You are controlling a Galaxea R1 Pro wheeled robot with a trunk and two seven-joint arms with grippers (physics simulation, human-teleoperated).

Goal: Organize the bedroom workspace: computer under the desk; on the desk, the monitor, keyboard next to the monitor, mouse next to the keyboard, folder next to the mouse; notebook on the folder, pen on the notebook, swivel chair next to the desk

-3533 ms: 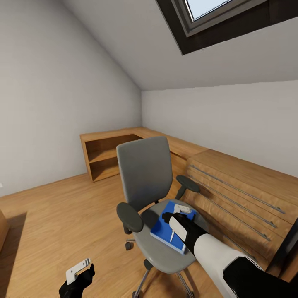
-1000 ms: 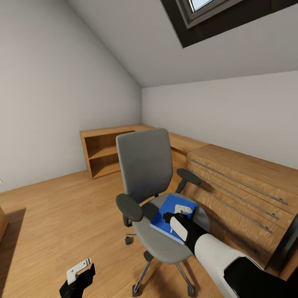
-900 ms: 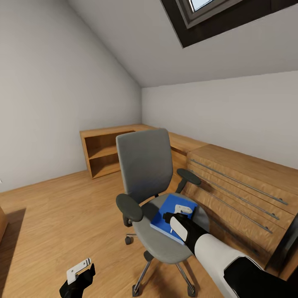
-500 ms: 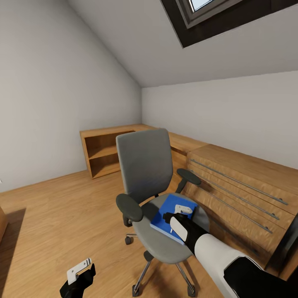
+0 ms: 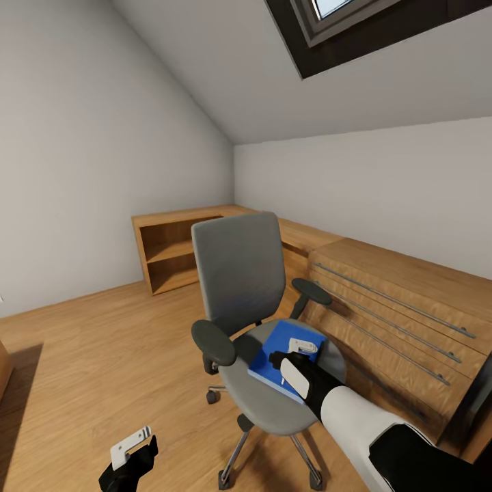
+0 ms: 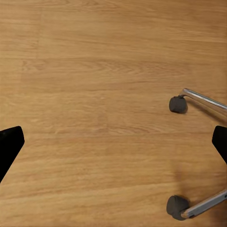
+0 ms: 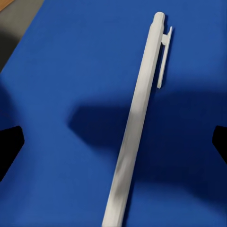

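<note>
The grey swivel chair (image 5: 239, 273) stands on the wood floor beside a light wood cabinet. The blue folder (image 5: 268, 359) lies flat on its seat. On the folder (image 7: 71, 71) rests the white pen (image 7: 137, 123), lying free between the tips of my right gripper (image 7: 113, 137). That gripper (image 5: 287, 360) hovers open just above the folder, its fingers wide on either side of the pen. My left gripper (image 5: 128, 454) hangs low over the floor, open and empty. The notebook, desk, monitor, keyboard, mouse and computer are out of view.
A light wood cabinet (image 5: 396, 301) with long bar handles runs along the right wall, touching distance from the chair's armrest. An open shelf unit (image 5: 171, 253) fills the corner. Chrome chair legs with a caster (image 6: 178, 104) lie near my left gripper (image 6: 113, 142). Bare floor (image 5: 102, 355) spreads left.
Since 3.5 s ago the head camera has shifted, so the whole scene sits differently. Over the last second nothing has visibly moved.
</note>
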